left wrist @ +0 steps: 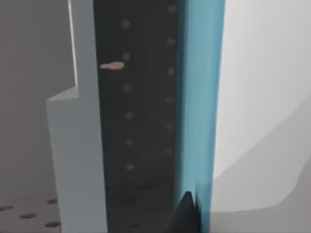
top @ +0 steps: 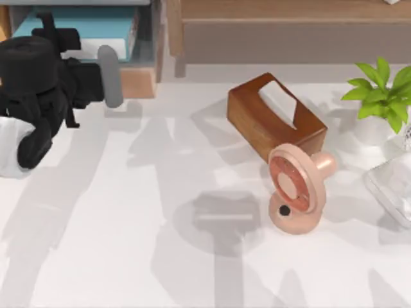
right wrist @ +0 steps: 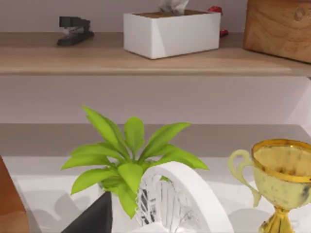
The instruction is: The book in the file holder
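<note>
The light blue book lies inside the grey file holder at the table's far left corner. The holder's light wooden base sticks out toward the front. My left gripper is at the holder's front opening, just in front of the book. In the left wrist view the book's blue cover runs along beside the holder's dark dotted inner wall, and a dark part of the gripper lies against the cover. A dark part of my right gripper shows low by the plant.
A brown wooden tissue box and a pink round fan stand mid-table. A green plant and a clear ribbed object are at the right. A long wooden shelf runs along the back. A gold trophy stands near the plant.
</note>
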Controlling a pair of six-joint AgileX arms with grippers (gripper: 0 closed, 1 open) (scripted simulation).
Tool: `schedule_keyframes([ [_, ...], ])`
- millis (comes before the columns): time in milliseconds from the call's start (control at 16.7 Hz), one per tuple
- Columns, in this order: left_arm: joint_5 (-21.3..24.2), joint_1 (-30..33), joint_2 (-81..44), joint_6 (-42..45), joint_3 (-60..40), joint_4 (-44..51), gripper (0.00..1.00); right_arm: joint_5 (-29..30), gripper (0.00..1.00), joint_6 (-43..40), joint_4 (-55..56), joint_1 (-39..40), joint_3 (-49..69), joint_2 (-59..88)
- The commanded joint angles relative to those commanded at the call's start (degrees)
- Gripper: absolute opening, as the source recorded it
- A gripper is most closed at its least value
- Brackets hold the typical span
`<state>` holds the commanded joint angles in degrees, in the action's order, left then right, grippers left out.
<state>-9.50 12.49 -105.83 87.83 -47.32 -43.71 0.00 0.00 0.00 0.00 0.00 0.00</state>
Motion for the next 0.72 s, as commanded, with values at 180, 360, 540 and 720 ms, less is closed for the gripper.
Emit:
schedule_keyframes([
  [180,0.35,-0.08,-1.75,0.11,-1.61,0.24,0.0,0.0,1.0,0.0,0.0,0.0,0.0,0.0],
  [360,0.35,-0.08,-1.75,0.11,-1.61,0.24,0.0,0.0,1.0,0.0,0.0,0.0,0.0,0.0],
  [540,0.35,-0.08,-1.75,0.11,-1.61,0.24,0.23,0.0,1.0,0.0,0.0,0.0,0.0,0.0],
  [720,0.35,-0.08,-1.75,0.11,-1.61,0.24,0.45,0.0,1.0,0.0,0.0,0.0,0.0,0.0],
])
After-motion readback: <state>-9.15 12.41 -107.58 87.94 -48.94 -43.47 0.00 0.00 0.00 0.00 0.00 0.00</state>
